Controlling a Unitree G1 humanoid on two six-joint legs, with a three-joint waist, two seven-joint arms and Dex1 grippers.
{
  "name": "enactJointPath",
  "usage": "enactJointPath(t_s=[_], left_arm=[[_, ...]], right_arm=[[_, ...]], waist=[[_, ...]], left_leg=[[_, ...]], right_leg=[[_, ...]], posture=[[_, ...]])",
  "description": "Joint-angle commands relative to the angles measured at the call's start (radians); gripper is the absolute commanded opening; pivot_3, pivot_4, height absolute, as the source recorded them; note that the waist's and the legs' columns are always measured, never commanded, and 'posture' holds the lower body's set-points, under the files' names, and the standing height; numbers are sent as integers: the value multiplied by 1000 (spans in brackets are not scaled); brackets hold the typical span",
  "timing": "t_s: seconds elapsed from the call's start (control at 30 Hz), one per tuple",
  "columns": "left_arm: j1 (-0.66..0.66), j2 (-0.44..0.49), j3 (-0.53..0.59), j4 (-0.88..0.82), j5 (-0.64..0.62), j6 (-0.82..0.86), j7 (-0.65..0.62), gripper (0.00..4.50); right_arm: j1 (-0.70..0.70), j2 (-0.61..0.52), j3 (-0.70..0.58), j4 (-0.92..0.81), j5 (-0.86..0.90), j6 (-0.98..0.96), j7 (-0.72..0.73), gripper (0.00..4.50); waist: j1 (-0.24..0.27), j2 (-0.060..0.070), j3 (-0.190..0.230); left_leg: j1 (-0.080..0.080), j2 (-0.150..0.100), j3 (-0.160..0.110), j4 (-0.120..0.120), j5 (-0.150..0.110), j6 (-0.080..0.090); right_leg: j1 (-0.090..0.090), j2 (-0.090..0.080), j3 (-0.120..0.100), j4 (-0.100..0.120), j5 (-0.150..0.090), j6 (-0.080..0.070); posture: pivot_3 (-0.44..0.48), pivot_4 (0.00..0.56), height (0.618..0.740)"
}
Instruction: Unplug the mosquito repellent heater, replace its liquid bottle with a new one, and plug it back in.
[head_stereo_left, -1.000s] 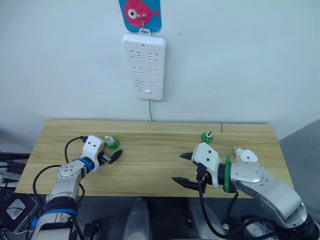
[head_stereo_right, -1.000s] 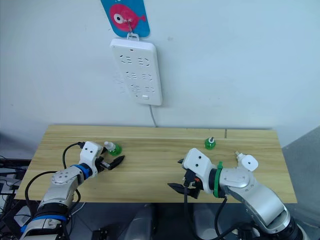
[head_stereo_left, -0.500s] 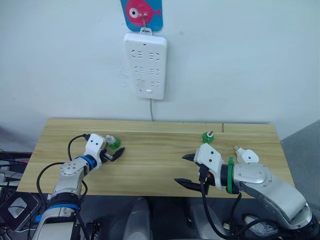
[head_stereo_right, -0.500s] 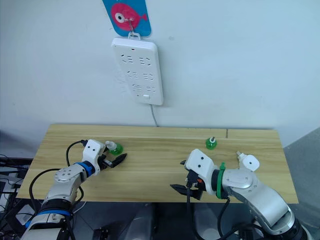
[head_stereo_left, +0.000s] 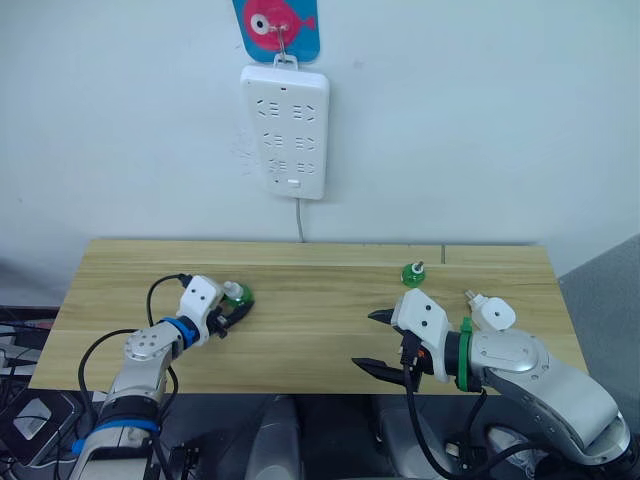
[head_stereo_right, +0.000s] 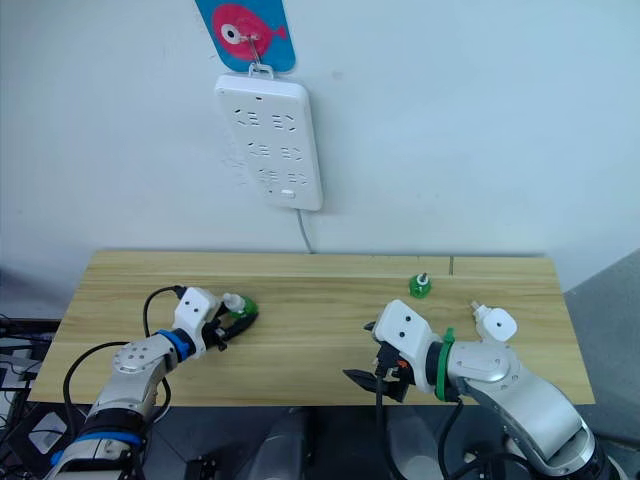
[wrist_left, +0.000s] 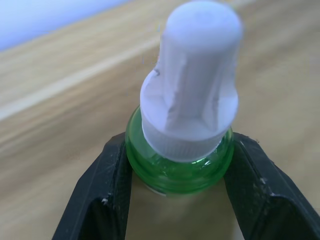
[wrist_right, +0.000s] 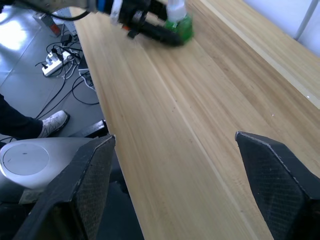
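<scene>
1. My left gripper (wrist_left: 182, 190) has its two black fingers (wrist_left: 107, 192) set on either side of a green liquid bottle (wrist_left: 187, 167), pressed against its round glass body just under the white cap (wrist_left: 192, 85); I judge it a closed hold on the bottle.

2. The bottle stands upright on the wooden table (head_stereo_left: 310, 300) between those fingers. It looks small and light. The green wall looks smooth and hard, so I expect it to slip if squeezed weakly and to chip if knocked. The ribbed white cap would give better purchase for twisting, while the wide shoulder where I hold it is the steadier place for lifting.

3. My right gripper (head_stereo_left: 378, 342) hangs wide open over the near edge of the table, well apart from the left one, holding nothing.

4. Beyond my right gripper a second green bottle (head_stereo_left: 412, 272) stands near the far edge of the table.

5. Just beside my right forearm lies the mosquito repellent heater (head_stereo_left: 490, 313), a small white rounded unit, off the wall. It looks light, stiff plastic; I would take it across its body, clear of the prongs.

6. Farthest out, the white power strip (head_stereo_left: 285, 132) hangs on the wall under a fish-shaped hook plate (head_stereo_left: 277, 24), its sockets bare.
</scene>
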Motion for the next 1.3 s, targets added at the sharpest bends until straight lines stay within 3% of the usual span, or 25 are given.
enactJointPath(t_s=[0.03, 0.1, 0.13, 0.23, 0.4, 0.57, 0.97, 1.17, 1.3], left_arm=[[41, 24, -28, -221, -47, 78, -77, 2216], [55, 28, -30, -289, -58, 119, -89, 2216], [56, 39, -48, -379, -86, 186, -123, 2216], [47, 82, -104, -590, -144, 332, -216, 2216], [20, 133, -148, -730, -185, 451, -281, 2216], [-9, 142, -166, -760, -179, 462, -296, 2216], [-16, 153, -164, -747, -185, 441, -328, 2216], [-19, 149, -154, -739, -194, 431, -338, 2216], [-21, 148, -153, -734, -198, 430, -339, 2216]], right_arm=[[-37, 20, -8, -28, 23, -28, 7, 4020], [-49, 26, -7, -22, 23, -31, 10, 4020], [-90, 50, -6, -2, 30, -25, 6, 4020], [-207, 118, 12, 64, 38, -8, 3, 4020], [-342, 219, 59, 181, 23, 16, -15, 4020], [-418, 289, 92, 262, 29, 54, -24, 4020], [-424, 336, 145, 320, 3, 30, -31, 4020], [-429, 336, 162, 343, -17, -1, -15, 2743], [-436, 339, 160, 356, -21, -21, -7, 1271]], waist=[[-1, -2, 1], [1, -3, 2], [1, -4, 1], [-7, -5, 1], [-13, -7, -6], [-13, -9, -17], [-13, -10, -44], [-13, -10, -50], [-13, -9, -59]], left_leg=[[0, 0, -1, 0, 0, 0], [-2, 0, -1, 0, 0, 0], [-2, 0, -2, 0, 0, -1], [-3, 0, -2, 0, 1, -1], [-3, 0, -4, 0, 2, -3], [-14, -1, -6, 0, 5, -8], [-15, -1, -7, 1, 6, -9], [-15, -1, -7, 4, 6, -9], [-15, -1, -8, 4, 6, -9]], right_leg=[[0, 0, 0, 0, 0, 0], [-1, 0, -1, 0, 0, 0], [-1, 0, -1, 0, 0, 0], [-2, 0, -2, 0, 0, 0], [-2, -1, -4, 1, 2, -4], [-14, -1, -7, 4, 4, -7], [-14, -1, -9, 6, 4, -7], [-14, -1, -9, 8, 5, -8], [-14, -1, -10, 8, 5, -8]], posture=[[-172, 327, 710], [-172, 327, 710], [-150, 285, 710], [-143, 246, 710], [-138, 206, 710], [-134, 178, 710], [-129, 153, 710], [-116, 142, 710], [-115, 135, 710]])
